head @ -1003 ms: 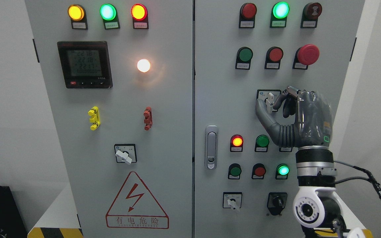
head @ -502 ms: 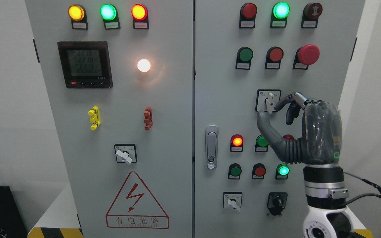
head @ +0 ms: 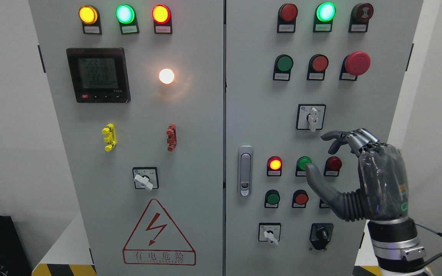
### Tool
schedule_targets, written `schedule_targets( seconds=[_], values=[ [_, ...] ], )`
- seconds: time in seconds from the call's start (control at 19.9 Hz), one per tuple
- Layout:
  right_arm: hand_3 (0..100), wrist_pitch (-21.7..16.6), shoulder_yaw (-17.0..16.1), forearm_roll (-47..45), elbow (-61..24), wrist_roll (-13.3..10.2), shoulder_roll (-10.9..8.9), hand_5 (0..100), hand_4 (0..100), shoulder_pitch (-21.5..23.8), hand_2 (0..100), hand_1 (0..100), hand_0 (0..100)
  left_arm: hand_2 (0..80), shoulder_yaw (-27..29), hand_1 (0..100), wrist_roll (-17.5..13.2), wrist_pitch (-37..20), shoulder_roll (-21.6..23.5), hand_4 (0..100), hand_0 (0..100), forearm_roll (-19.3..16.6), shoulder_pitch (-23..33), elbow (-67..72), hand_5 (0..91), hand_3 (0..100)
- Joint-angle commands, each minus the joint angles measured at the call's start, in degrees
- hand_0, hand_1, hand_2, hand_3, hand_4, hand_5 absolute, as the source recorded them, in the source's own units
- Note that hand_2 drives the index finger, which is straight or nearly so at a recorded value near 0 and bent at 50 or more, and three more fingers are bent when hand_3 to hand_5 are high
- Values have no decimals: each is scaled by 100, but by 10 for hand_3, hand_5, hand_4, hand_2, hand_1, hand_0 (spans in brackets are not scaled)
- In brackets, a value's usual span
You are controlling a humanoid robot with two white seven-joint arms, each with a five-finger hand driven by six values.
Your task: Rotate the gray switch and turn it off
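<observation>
On the right door of the grey cabinet [head: 244, 96], roughly at mid-height, sits the gray switch [head: 312, 117], its pale lever standing upright with the longer end pointing down inside a black-framed square plate. Nothing touches it. The right hand [head: 322, 153] hangs below and to the right of the switch, apart from it, with its dark fingers [head: 334, 137] spread loosely and the thumb stretched out to the left, holding nothing. The thumb tip lies over the edge of a green lamp [head: 303, 162] that is below the switch. A lit red lamp [head: 274, 164] is left of that green one, and a dark red lamp [head: 333, 163] is right of it, both lower than the switch. Above the switch a row holds a green button [head: 284, 63], a red button [head: 319, 63] and a big red mushroom button [head: 357, 63]. Well below the switch are a second small lever switch [head: 269, 233] and a black key switch [head: 321, 234]. Down and to the left of the switch, at the door edge, is a silver latch handle [head: 245, 170]. Far left of the switch, on the other door, are a digital meter [head: 98, 74], a glowing white lamp [head: 166, 76] and a red warning triangle [head: 159, 234].
</observation>
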Motion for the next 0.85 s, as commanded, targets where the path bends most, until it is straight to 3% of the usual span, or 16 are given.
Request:
schedule_targets(
  seconds=[0.0,0.8],
  values=[
    [59,-13,-454,-19,-204,71,-541,0,0,233,127,243,279,0,44,389,-2,-2,5,0,120,114,-53,-141,0,0],
    [108,-5,-471,-19,-292,98,-533,0,0,295,177,205,249,0,44,389,-2,-2,-4,0,120,114,-53,-141,0,0]
  ],
)
